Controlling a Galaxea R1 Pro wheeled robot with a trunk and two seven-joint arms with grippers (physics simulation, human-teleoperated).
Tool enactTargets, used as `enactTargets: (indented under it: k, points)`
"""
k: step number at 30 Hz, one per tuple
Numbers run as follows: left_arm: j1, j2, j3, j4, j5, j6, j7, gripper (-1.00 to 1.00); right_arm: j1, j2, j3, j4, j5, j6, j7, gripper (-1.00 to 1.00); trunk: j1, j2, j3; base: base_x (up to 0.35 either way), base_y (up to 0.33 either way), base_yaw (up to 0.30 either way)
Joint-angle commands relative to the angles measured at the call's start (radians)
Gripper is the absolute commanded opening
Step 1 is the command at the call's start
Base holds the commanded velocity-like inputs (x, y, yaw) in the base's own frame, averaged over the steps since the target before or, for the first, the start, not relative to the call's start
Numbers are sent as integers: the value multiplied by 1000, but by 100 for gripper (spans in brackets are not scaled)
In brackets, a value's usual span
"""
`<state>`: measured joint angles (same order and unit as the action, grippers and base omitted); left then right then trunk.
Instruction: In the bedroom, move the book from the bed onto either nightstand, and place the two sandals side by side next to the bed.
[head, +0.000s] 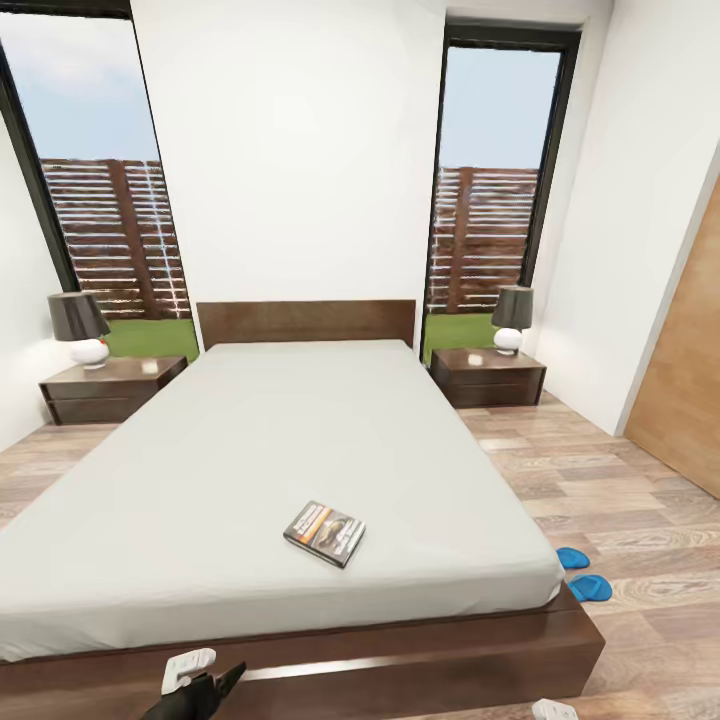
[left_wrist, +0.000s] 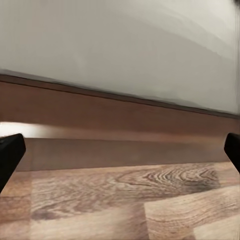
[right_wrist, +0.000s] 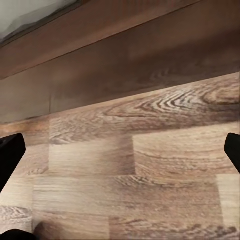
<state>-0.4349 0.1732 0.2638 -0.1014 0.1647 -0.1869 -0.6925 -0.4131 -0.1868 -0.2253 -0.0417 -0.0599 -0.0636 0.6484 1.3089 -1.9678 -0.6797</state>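
1. The bedroom has a light wood-plank floor (head: 600, 470), white walls and two tall dark-framed windows (head: 490, 180) showing a slatted fence and grass.
2. The bed (head: 250, 470), pale grey on a dark wooden frame, fills the middle of the head view; a nightstand (head: 488, 376) with a lamp (head: 511, 318) stands at each side of the headboard.
3. The book (head: 325, 533) lies flat on the mattress near the foot, its long axis slanting toward the far left.
4. The two sandals (head: 583, 574) lie on the floor just beside the bed's right foot corner, close together.
5. The left gripper (left_wrist: 120, 150) faces the bed frame and floor, fingers spread wide, empty.
6. The right gripper (right_wrist: 120, 150) looks at planks and frame, fingers likewise wide apart.
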Motion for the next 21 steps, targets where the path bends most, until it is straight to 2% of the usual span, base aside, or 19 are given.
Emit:
enactTargets:
  k: [1, 21]
  points:
    - [-1, 1, -3, 2, 8, -2, -4, 100, -1, 0, 2, 2, -6, -2, 4, 100, -4, 7, 2, 0, 0, 0]
    - [-1, 1, -3, 2, 7, -2, -4, 100, -1, 0, 2, 1, -6, -2, 4, 100, -81, 147, 36, 0, 0, 0]
